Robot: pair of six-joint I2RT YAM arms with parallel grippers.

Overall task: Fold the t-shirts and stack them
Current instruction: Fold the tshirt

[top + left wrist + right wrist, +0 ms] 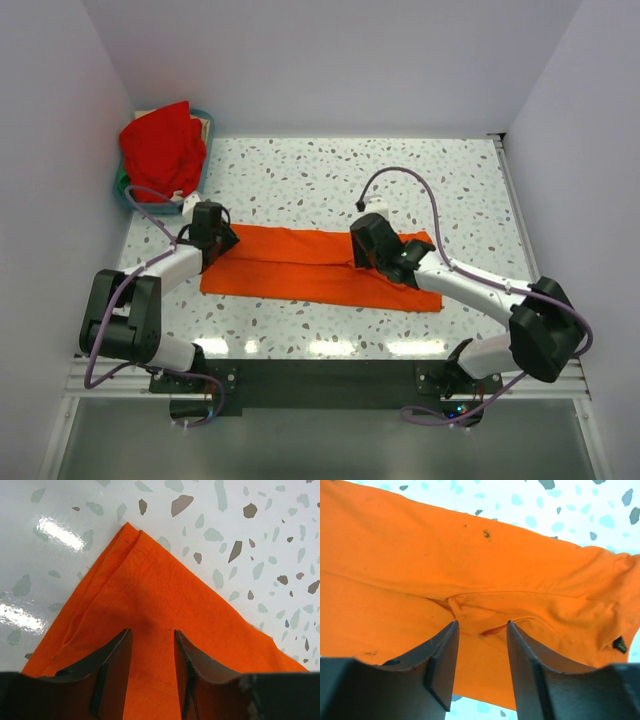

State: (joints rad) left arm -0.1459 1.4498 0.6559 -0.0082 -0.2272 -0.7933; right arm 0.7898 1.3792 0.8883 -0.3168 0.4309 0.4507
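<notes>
An orange t-shirt (pixel 310 268) lies folded into a long strip across the middle of the speckled table. My left gripper (pixel 222 243) is open over its left end; in the left wrist view the fingers stand apart just above the cloth, near its pointed corner (pixel 131 530). My right gripper (pixel 372 255) is open over the strip's right part; the right wrist view shows its fingers either side of a fold crease (pixel 485 625). A red t-shirt (pixel 162 148) lies heaped in the basket at the far left.
A teal basket (pixel 203 172) stands at the table's far left corner against the wall. White walls close in the left, back and right sides. A black label (pixel 619 645) shows on the orange cloth at the right.
</notes>
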